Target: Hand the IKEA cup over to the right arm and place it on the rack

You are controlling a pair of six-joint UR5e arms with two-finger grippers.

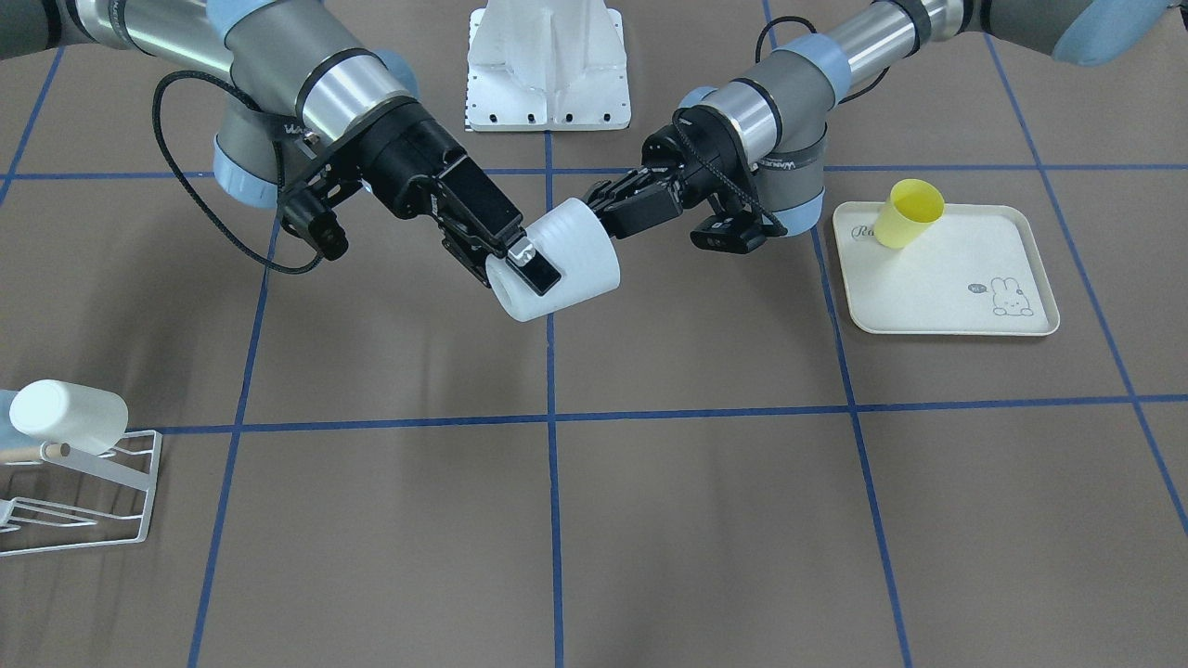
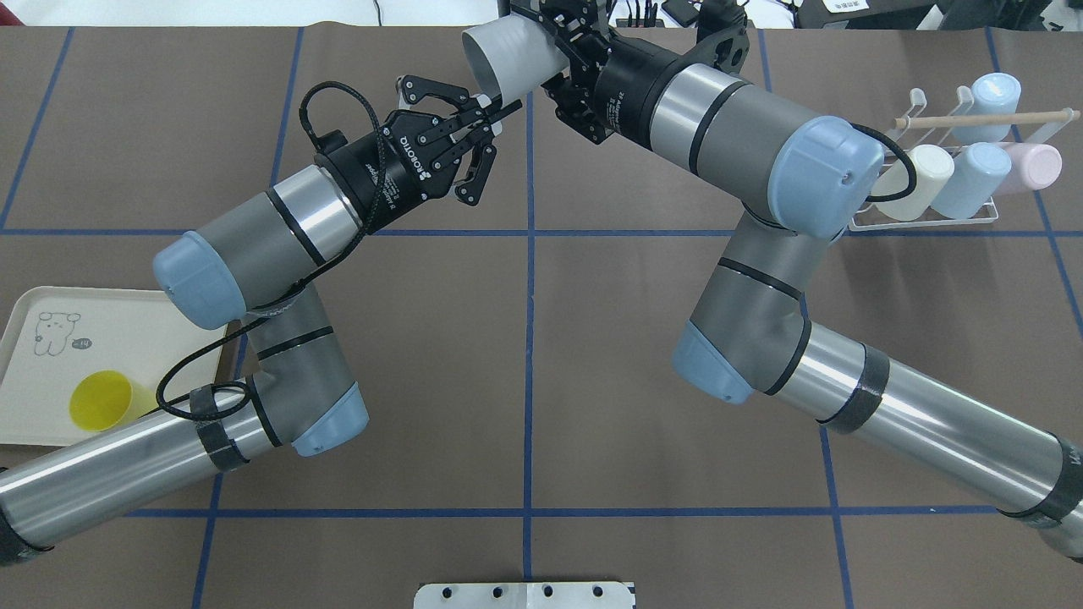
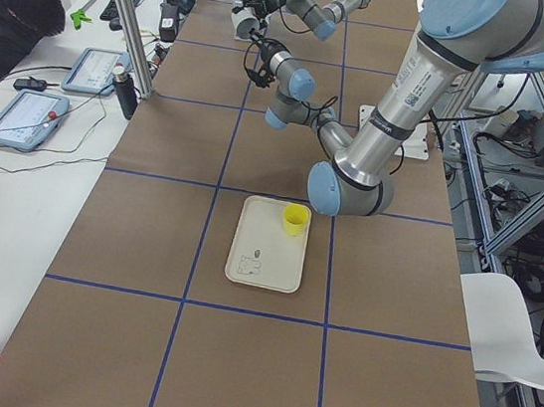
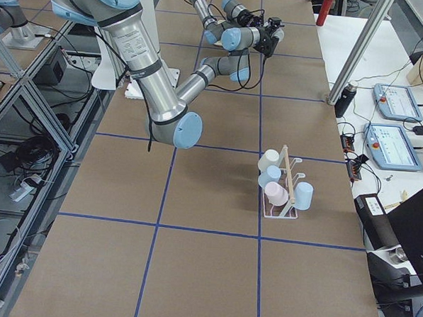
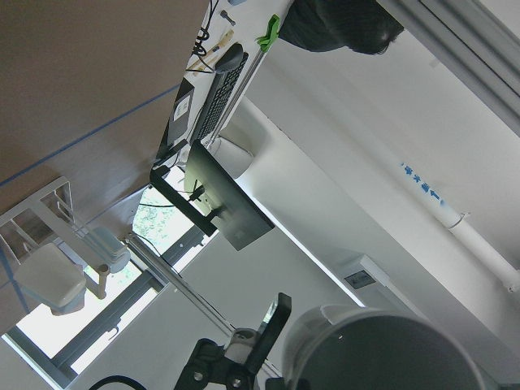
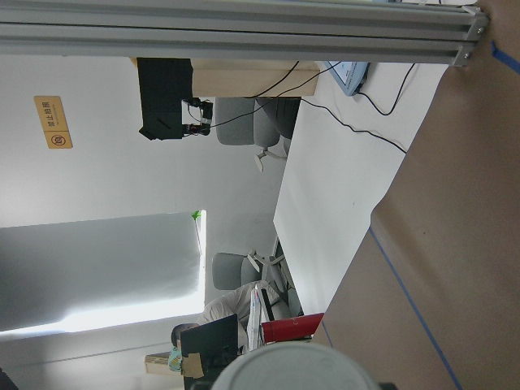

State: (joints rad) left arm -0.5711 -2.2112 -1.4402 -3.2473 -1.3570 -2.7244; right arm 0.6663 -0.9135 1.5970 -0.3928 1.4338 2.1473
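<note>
Brown table (image 1: 650, 520): left end effector (image 1: 520, 264) at mouth rim of white cup (image 1: 566, 264) midair, grip unclear; right end effector (image 2: 486, 127) spread, around it.

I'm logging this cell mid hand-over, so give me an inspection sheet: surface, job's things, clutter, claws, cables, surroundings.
Surface: brown table cover with a blue tape grid, lying flat.
Job's things: white plastic cup in the air between the arms; white wire rack carries four pale cups.
Clutter: cream rabbit-print tray holding a yellow plastic cup.
Claws: right claw is open around the white cup's body; left claw sits at its mouth rim, grip unclear.
Cables: black cables loop at each wrist, none touching the cup.
Surroundings: person in dark clothing at the side bench.
</note>
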